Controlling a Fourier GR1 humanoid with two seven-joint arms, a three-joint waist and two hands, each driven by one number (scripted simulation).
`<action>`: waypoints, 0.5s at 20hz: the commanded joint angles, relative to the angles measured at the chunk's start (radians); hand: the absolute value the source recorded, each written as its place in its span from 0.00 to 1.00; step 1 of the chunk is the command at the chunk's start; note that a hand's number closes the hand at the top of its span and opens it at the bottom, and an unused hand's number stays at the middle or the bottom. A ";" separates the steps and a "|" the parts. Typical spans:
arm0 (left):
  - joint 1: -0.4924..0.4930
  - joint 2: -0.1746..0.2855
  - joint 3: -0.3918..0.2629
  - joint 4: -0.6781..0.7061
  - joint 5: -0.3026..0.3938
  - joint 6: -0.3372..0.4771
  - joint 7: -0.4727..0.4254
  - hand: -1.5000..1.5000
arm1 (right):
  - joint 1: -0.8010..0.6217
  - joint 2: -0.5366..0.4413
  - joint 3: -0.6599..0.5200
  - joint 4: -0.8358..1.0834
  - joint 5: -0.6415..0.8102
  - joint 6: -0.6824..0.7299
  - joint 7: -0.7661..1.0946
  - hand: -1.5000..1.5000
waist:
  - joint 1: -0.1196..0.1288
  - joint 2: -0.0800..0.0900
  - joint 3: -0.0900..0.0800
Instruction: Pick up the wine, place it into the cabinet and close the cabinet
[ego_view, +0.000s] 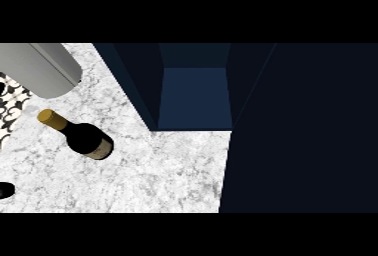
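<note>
In the head view, the wine bottle (83, 137) sat on the marble counter (159, 175) at the left. It seemed to stand upright, its cork pointing to the upper left. The open cabinet (196, 97) lay to its right and farther back, with bare counter between them. The cabinet door (303, 130) stood open at the far right. A grey cylinder (40, 67) stood behind the bottle. Neither hand showed, so their openness could not be told; the left arm was judged nearer.

A smooth grey round-ended forearm (40, 67) and a glossy black hand (4, 190).
</note>
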 joint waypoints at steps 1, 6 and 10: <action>0.013 -0.009 0.026 -0.012 -0.005 0.006 -0.016 0.00 | -0.026 -0.012 -0.012 -0.169 -0.059 -0.036 0.130 0.00 | 0.004 -0.002 0.000; -0.025 0.011 0.043 0.136 -0.051 -0.017 -0.068 0.00 | -0.084 -0.046 -0.058 -0.171 -0.096 -0.030 0.173 0.00 | -0.003 -0.001 0.000; -0.001 -0.043 -0.020 0.166 -0.119 -0.027 -0.131 0.00 | -0.037 -0.021 -0.043 -0.122 -0.080 -0.012 0.097 0.00 | 0.004 0.001 0.001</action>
